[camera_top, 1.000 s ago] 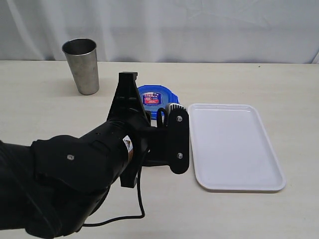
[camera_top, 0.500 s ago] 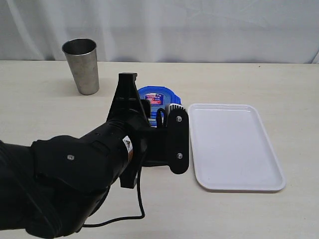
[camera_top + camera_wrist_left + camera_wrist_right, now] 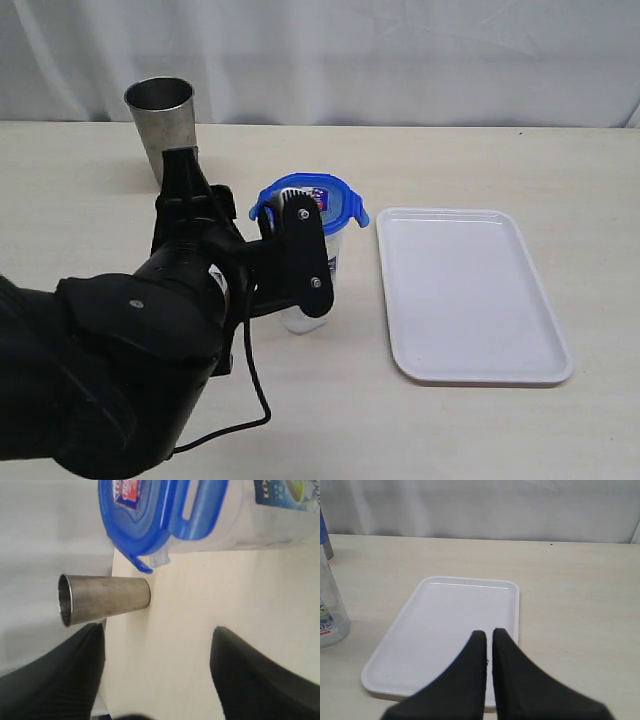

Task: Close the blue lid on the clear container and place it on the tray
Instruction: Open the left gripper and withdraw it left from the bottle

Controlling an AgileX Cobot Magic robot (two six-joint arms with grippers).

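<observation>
Nearest, the left gripper (image 3: 157,635) is spread wide and empty, just beside the clear container (image 3: 335,265). The container stands on the table (image 3: 500,160) beside the tray (image 3: 470,300), with the blue lid (image 3: 312,200) on top. The right gripper (image 3: 488,632) is pressed together near the tray. Farthest back stands a steel tumbler (image 3: 162,115).

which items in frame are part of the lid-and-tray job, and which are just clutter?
Job items:
- blue lid, sitting on top of the container
- clear container, standing on the table beside the tray
- white tray, nothing on it

Just lying about:
- steel tumbler, upright at the back, apart from the rest
</observation>
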